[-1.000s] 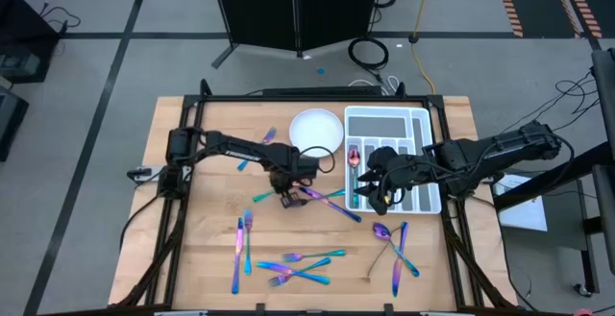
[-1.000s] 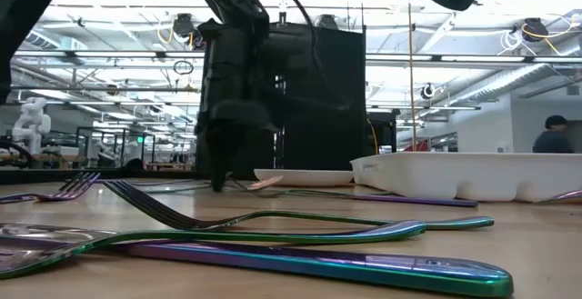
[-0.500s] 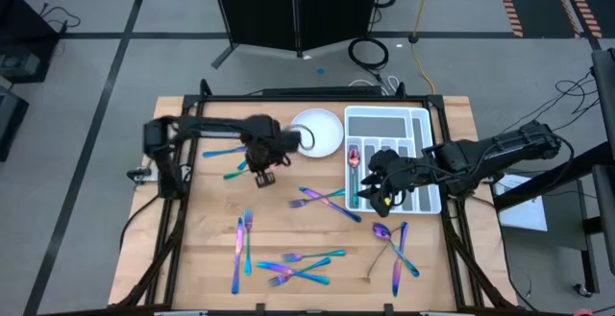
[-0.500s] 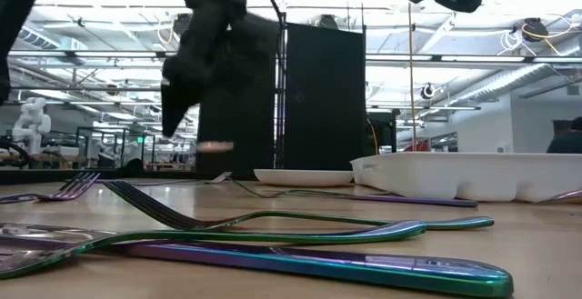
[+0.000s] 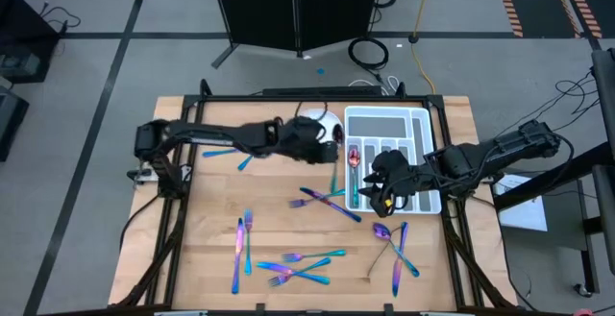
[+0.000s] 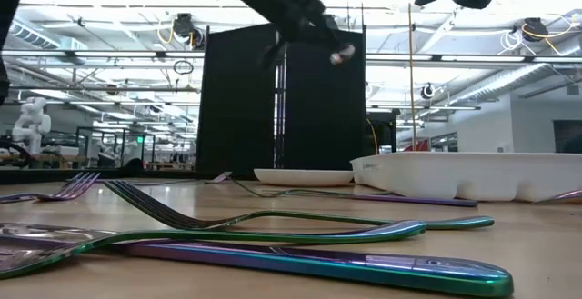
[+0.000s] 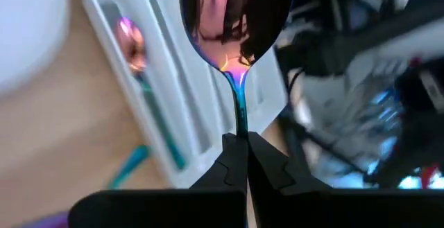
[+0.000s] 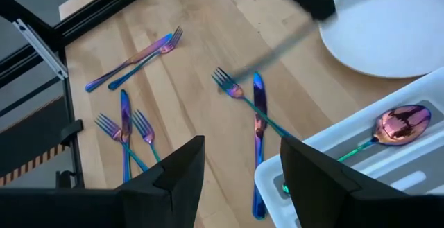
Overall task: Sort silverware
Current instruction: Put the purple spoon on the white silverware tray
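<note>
My left gripper (image 5: 332,151) hangs in the air at the white tray's (image 5: 420,124) left edge, by the plate, shut on an iridescent spoon (image 7: 232,13). In the low view the left gripper (image 6: 320,28) is high above the table. My right gripper (image 8: 239,179) is open and hovers over the tray's near left corner (image 5: 380,193). One pink-bowled spoon (image 5: 354,158) lies in the tray's left compartment. Several forks, knives and spoons lie flat on the wood: a crossed pair (image 5: 327,203), forks (image 5: 240,241), a cluster (image 5: 300,264) and spoons (image 5: 394,244). My left gripper pinches the spoon's thin handle just behind the bowl (image 7: 240,114) between its two fingertips (image 7: 229,160). The bowl sticks out ahead of the fingers. The spoon is lifted clear, with the tray and table far below it.
The round white plate (image 5: 322,122) sits left of the tray, partly under my left arm. Two more pieces (image 5: 226,153) lie near the table's left far part. Bare wood shows between the scattered pieces. Cables and a black cabinet stand beyond the far edge.
My left gripper has risen from the table's middle with the spoon, swung toward the far left, then travelled right toward the tray. The spoon has gone from lying on the wood to lifted clear.
</note>
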